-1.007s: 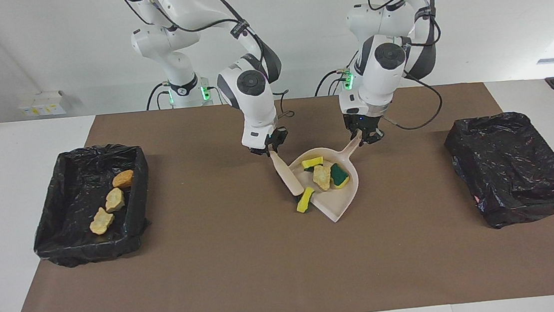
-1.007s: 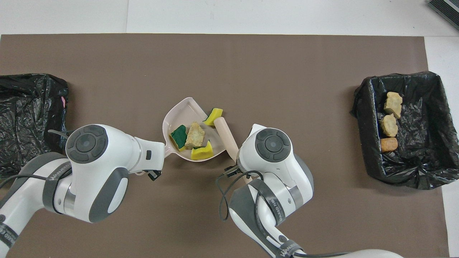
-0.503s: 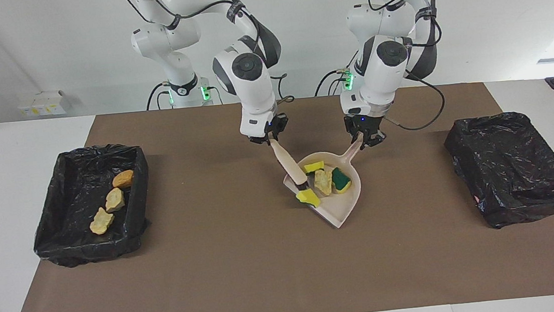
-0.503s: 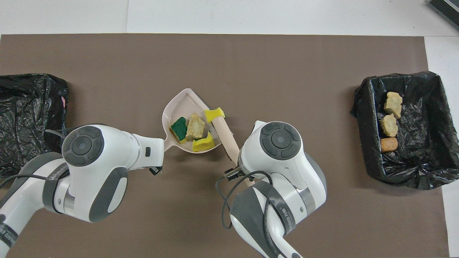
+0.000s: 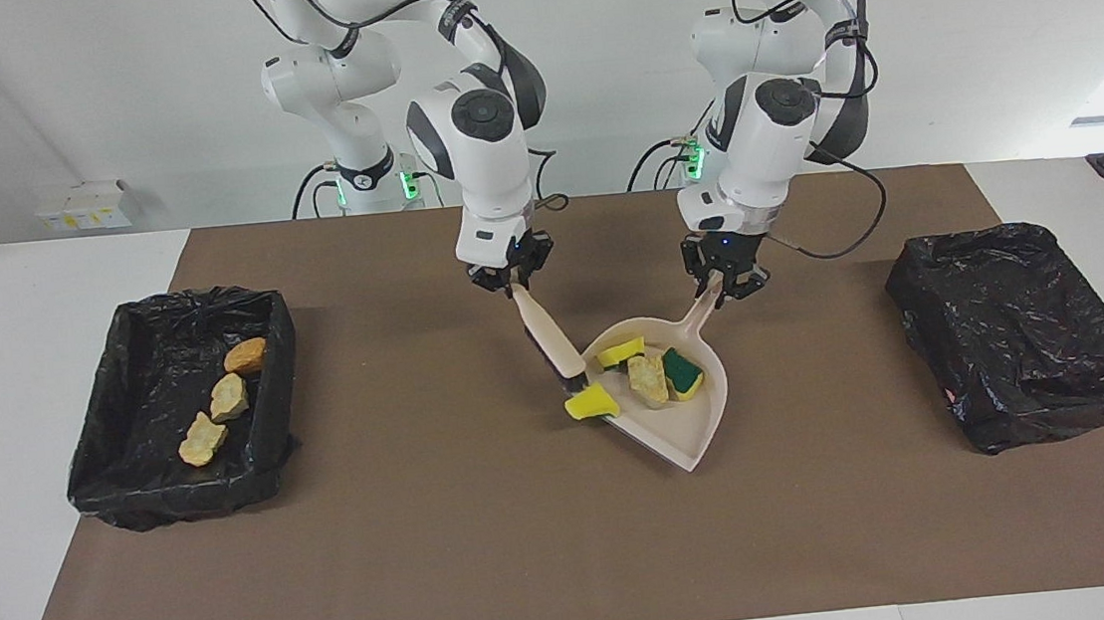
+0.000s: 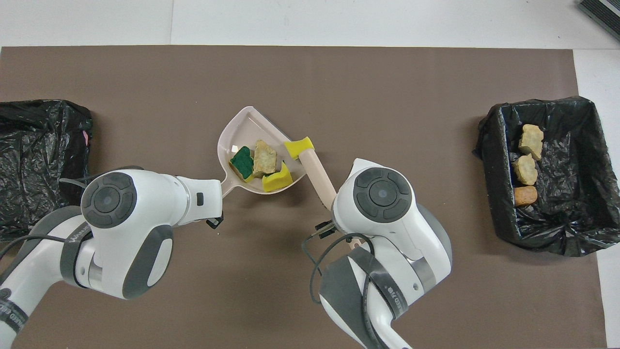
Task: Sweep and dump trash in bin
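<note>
Both pincers are busy over the dustpan [image 5: 688, 433] in the middle of the brown mat [image 5: 432, 540] on the worktop [image 5: 11, 297]. The left pincer [image 5: 722, 285] is clenched on the dustpan's handle, at the end of the dustpan nearer to the robots. The right pincer [image 5: 508, 282] is clenched on the top of the brush [image 5: 547, 335], which leans down to the dustpan's open edge.

Three bits of trash lie in the dustpan: a yellow sponge piece [image 5: 622, 351], a tan bread lump [image 5: 646, 379] and a green-and-yellow sponge piece [image 5: 683, 372]. The lump sits between the two sponge pieces and touches them. One more yellow sponge piece [image 5: 591, 404] sits at the brush's low end, just beside the dustpan's edge.

Well apart from the dustpan, toward the right arm's end of the worktop, stands a bin with a black bag [image 5: 107, 479]. Three tan and orange lumps [image 5: 225, 398] lie in it. Toward the left arm's end, also well apart from the dustpan, stands another black bin [image 5: 1024, 339].
</note>
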